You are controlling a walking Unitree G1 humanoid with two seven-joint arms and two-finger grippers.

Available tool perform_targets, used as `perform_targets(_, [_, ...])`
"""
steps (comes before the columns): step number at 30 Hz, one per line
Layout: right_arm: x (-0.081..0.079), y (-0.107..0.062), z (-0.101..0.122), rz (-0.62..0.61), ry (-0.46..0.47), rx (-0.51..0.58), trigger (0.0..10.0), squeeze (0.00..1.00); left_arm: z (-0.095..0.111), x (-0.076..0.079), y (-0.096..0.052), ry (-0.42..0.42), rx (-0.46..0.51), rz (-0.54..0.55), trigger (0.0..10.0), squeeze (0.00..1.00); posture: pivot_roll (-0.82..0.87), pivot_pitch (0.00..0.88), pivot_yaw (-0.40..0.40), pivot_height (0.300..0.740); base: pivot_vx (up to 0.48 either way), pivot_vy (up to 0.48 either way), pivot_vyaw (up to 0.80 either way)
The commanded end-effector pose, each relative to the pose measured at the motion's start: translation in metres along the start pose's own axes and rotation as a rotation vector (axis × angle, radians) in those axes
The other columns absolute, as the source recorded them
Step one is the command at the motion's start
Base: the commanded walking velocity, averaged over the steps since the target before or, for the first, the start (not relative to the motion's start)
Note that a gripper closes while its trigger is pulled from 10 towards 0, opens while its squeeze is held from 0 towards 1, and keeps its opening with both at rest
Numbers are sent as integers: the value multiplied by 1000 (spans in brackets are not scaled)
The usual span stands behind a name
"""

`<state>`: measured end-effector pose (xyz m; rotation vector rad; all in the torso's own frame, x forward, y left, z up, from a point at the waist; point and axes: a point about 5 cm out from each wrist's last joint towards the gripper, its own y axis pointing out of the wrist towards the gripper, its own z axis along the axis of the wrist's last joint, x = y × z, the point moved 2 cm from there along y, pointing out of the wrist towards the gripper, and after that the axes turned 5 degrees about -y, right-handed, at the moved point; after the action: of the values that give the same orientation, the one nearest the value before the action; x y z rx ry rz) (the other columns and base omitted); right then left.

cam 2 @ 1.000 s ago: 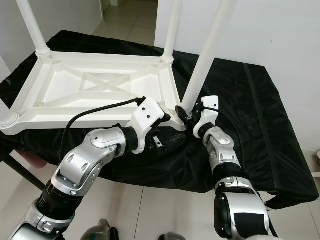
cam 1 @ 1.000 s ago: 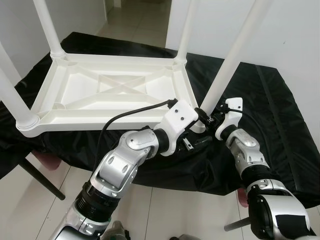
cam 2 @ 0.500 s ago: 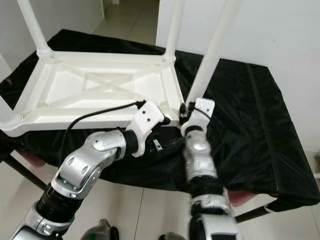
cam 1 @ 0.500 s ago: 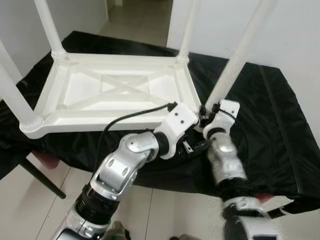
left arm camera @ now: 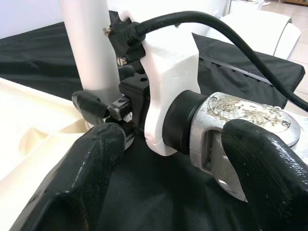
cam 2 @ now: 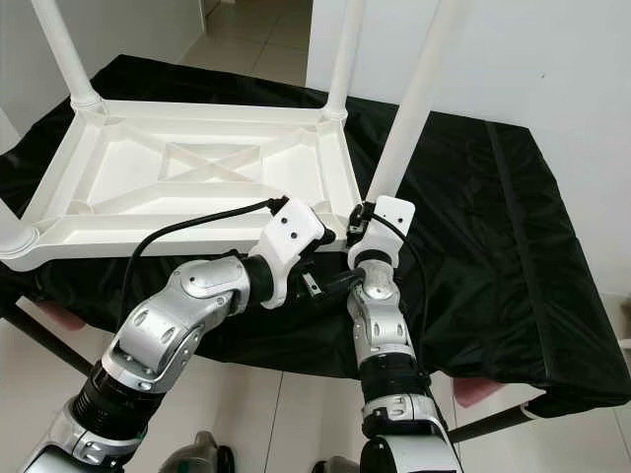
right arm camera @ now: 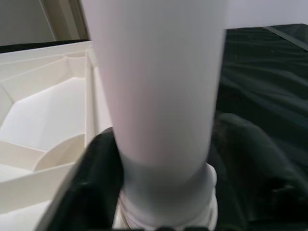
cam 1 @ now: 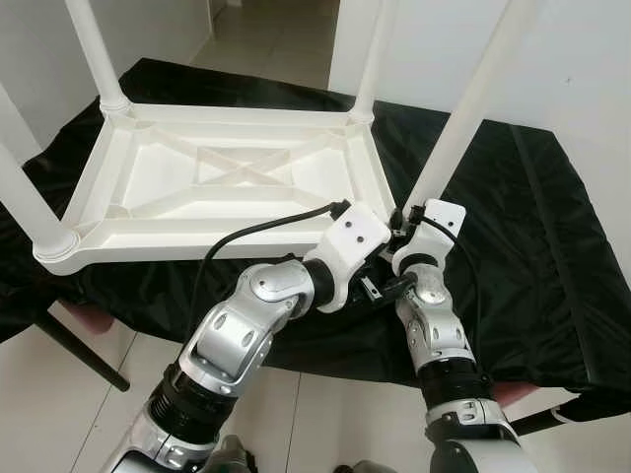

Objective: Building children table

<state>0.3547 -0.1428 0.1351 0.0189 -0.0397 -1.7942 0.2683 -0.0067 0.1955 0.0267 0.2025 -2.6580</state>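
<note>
The kids' table top (cam 1: 227, 182) lies flipped underside-up on the black-draped surface (cam 1: 532, 227), which makes sense since the leg sockets face up that way. Count so far: four white legs standing in the corners. The near-right leg (cam 1: 463, 123) is the one being worked on. The right gripper (right arm camera: 159, 192) is clamped round its base right at the corner socket, I'd guess seating or twisting it tight. The left gripper (left arm camera: 173, 159) sits just beside that same corner, fingers spread and holding nothing, probably steadying things. One dark cable (cam 1: 256, 229) loops over the near edge of the top.
</note>
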Motion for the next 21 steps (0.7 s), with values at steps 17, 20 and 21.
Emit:
perform_targets(17, [14, 2, -5, 240, 43, -28, 10000, 0, -1, 2, 1, -5, -4, 19, 10000, 0, 52, 21, -69, 740, 0, 0, 0])
perform_targets(20, [17, 4, -4, 267, 38, -22, 10000, 0, -1, 2, 1, -5, -3, 19, 10000, 0, 52, 22, -69, 740, 0, 0, 0])
perform_targets(21, [20, 5, -3, 297, 27, -17, 10000, 0, -1, 2, 1, -5, -3, 20, 10000, 0, 52, 22, -69, 740, 0, 0, 0])
